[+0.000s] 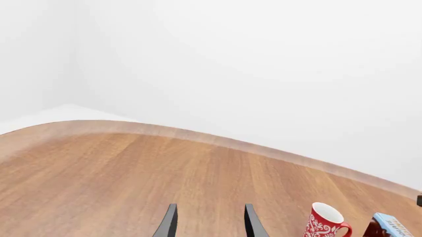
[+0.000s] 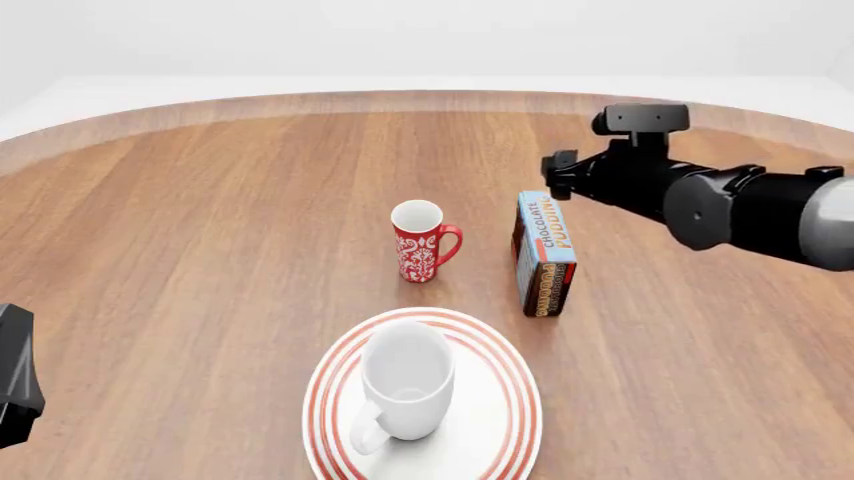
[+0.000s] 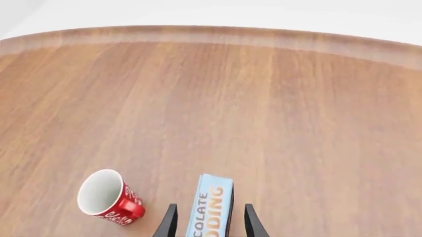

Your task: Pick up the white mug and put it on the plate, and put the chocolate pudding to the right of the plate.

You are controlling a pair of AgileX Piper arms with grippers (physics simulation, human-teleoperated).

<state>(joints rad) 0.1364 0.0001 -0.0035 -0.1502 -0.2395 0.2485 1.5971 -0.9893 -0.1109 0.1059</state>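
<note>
Altogether: two mugs, white mug [image 2: 404, 385] on one plate [image 2: 514, 425], one chocolate pudding [image 2: 545, 254].

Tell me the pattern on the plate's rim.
Concentric red rings on white around the plate rim, clearest in the front view.

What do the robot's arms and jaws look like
The right arm is glossy black, built of rounded cylindrical segments with a boxy camera mount on top. Only a black angular piece of the left arm shows. Each gripper's jaws are thin, dark, tapered blades. No cables or markings are visible.
</note>
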